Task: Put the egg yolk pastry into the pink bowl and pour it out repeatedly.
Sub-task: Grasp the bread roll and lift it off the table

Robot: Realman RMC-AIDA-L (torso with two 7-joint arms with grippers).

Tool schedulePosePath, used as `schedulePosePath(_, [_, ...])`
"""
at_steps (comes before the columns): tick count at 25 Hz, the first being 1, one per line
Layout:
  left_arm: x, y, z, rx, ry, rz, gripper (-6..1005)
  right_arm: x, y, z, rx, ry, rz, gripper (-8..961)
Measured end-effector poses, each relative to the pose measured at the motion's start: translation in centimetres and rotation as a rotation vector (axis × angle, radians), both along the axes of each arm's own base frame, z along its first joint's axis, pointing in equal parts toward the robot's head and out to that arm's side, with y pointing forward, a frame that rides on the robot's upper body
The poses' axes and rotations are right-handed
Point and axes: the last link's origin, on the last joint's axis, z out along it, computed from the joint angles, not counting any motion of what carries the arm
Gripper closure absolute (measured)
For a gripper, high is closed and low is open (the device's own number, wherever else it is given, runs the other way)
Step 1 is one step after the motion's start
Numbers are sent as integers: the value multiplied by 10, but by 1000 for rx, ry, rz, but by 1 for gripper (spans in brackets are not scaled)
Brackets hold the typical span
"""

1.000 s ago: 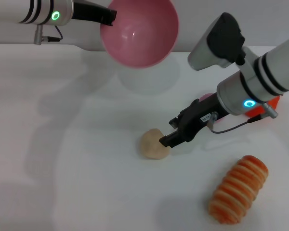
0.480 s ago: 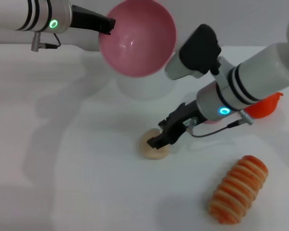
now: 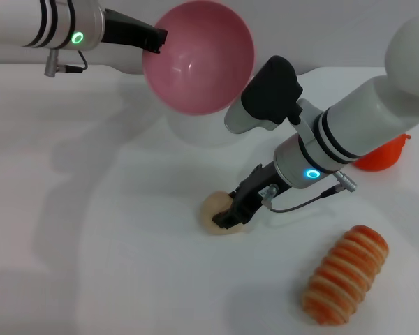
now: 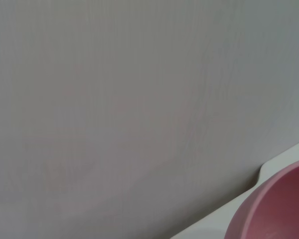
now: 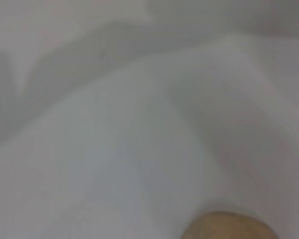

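Observation:
The pink bowl is held up in the air at the back, tipped so that its empty inside faces me. My left gripper is shut on its rim. A part of the bowl also shows in the left wrist view. The egg yolk pastry lies on the white table near the middle. My right gripper is down over the pastry's right side, its black fingers open and astride it. The top of the pastry shows at the edge of the right wrist view.
A long orange-striped bread roll lies at the front right. An orange object sits behind the right arm. A round shadow lies under the raised bowl.
My right gripper has moved left and down from beside the pastry to over it. The bowl has stayed raised and shifted slightly left.

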Motion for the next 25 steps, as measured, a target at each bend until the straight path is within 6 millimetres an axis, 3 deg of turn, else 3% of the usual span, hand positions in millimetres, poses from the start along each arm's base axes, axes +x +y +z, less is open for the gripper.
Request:
schedulePosePath(16, [-4, -1, 1, 5, -2, 9, 955, -10, -6, 17, -18, 30, 58, 566])
schedulePosePath(21, [-4, -2, 0, -5, -3, 12, 954, -42, -17, 63, -6, 87, 176, 607])
schedulePosePath(25, [-1, -4, -4, -33, 0, 9, 952, -83, -33, 124, 36, 147, 309, 640])
